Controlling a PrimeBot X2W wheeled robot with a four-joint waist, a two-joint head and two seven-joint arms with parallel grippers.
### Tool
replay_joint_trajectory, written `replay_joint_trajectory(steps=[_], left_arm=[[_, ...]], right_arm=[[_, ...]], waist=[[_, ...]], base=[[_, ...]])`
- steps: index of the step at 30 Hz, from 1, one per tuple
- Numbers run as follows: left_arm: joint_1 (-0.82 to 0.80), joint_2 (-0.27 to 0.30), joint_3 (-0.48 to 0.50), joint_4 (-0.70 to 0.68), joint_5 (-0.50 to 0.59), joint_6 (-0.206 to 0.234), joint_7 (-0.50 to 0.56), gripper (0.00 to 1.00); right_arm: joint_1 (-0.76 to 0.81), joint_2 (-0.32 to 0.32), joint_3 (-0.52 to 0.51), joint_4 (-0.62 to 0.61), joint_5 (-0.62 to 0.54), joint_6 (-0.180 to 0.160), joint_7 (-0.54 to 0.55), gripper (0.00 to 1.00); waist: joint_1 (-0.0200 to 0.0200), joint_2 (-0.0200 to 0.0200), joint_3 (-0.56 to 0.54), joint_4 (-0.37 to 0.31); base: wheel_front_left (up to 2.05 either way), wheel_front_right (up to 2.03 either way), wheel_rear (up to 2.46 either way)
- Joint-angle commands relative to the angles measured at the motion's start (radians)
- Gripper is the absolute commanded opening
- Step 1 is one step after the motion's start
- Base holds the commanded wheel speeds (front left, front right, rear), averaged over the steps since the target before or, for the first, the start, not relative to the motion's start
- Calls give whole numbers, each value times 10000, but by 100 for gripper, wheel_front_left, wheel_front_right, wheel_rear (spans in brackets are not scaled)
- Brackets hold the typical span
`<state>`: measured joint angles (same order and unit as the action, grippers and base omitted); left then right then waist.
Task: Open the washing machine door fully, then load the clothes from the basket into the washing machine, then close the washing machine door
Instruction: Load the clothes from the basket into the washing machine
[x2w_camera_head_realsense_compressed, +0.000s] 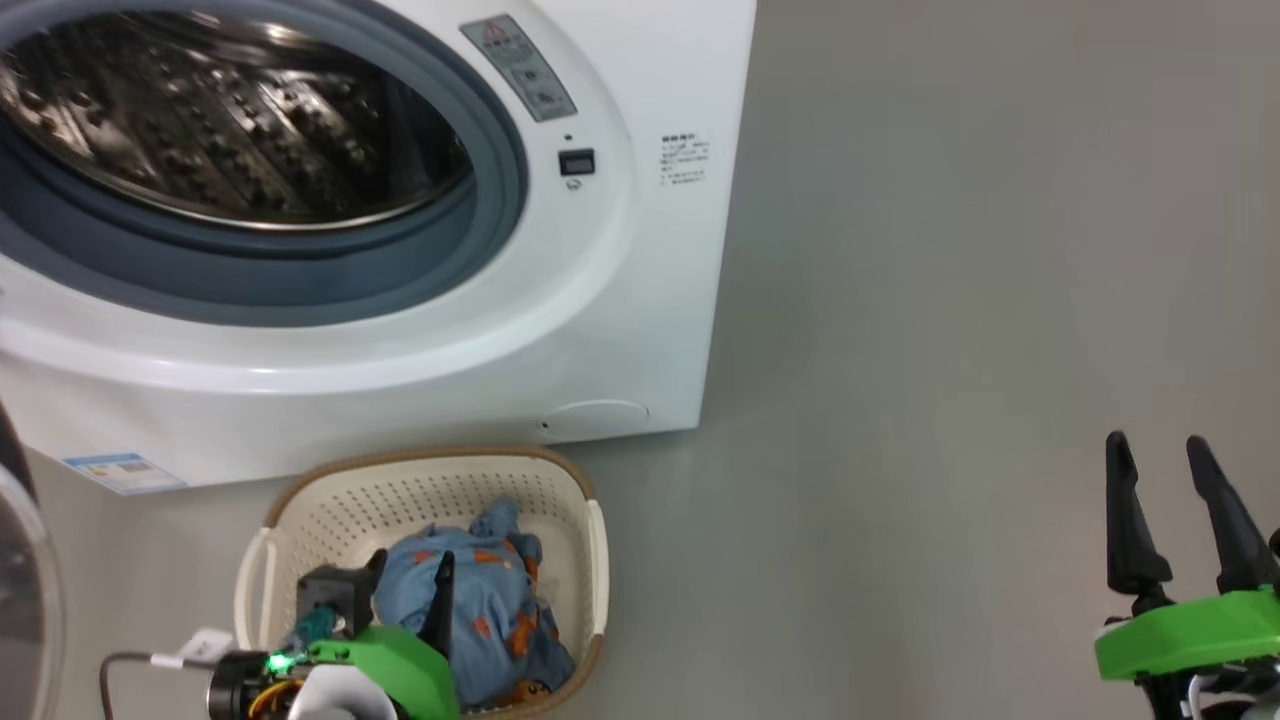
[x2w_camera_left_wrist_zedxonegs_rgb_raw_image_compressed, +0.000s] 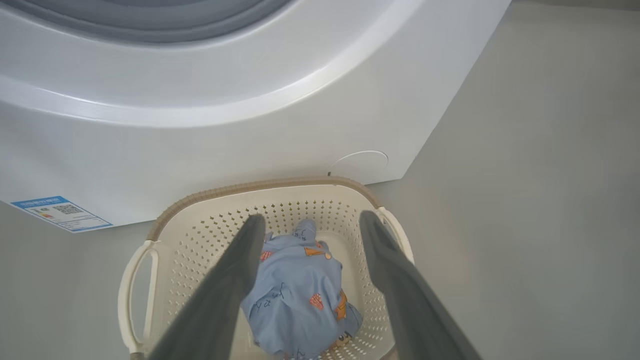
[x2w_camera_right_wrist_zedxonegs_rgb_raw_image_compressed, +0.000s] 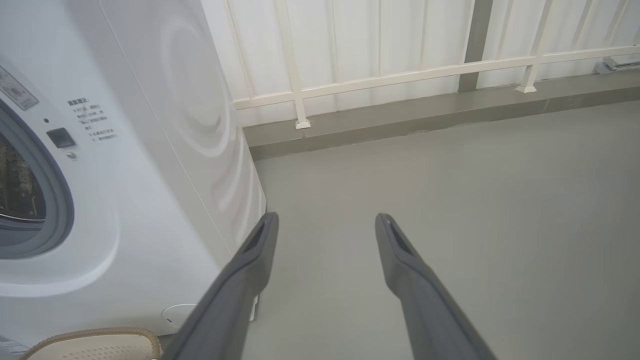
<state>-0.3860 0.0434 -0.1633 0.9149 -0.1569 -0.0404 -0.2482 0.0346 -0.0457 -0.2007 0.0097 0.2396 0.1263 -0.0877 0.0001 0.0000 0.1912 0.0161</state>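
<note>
The nearer left gripper (x2w_camera_left_wrist_zedxonegs_rgb_raw_image_compressed: 312, 220), fingers (x2w_camera_left_wrist_zedxonegs_rgb_raw_image_compressed: 225, 280) spread, hung over the light blue printed fabric bundle (x2w_camera_left_wrist_zedxonegs_rgb_raw_image_compressed: 300, 290) inside the cream perforated plastic basket (x2w_camera_left_wrist_zedxonegs_rgb_raw_image_compressed: 200, 240).

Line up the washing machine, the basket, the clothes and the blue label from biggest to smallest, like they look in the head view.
1. washing machine, by far the biggest, though the picture's edge cuts it off
2. basket
3. clothes, lying inside the basket
4. blue label, the smallest

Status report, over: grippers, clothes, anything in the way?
Left gripper open, fingers either side of the clothes in the basket. Right gripper open, empty, over the floor. Washing machine open, nothing in the way.
</note>
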Motion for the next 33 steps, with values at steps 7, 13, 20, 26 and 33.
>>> replay_joint_trajectory(steps=[7, 13, 20, 26, 33], left_arm=[[-1767, 84, 231, 2143, -724, -343, 843, 100], [-2744, 154, 469, 3220, -1190, -419, 1458, 100], [-3442, 636, 992, 3562, -1756, -110, 1862, 100], [-3968, 931, 1279, 3660, -2112, 73, 2183, 100], [-4659, 1151, 1354, 3718, -2317, 268, 3063, 100]], right_arm=[[-827, -431, 395, -398, 447, 44, -8, 100], [-1281, -575, 603, -463, 814, 44, -153, 100], [-1732, -694, 880, -573, 1168, 44, -428, 100], [-1971, -852, 1081, -670, 1231, 44, -604, 100], [-2301, -873, 1286, -804, 1250, 44, -793, 100]], waist=[[-1, 0, 1890, -901], [-1, 0, 3204, -1463], [-1, 0, 4774, -2002], [-1, 0, 5895, -2200], [-1, 0, 7001, -2282]], base=[[0, 0, 0], [0, 0, 0], [0, 0, 0], [0, 0, 0], [0, 0, 0]])
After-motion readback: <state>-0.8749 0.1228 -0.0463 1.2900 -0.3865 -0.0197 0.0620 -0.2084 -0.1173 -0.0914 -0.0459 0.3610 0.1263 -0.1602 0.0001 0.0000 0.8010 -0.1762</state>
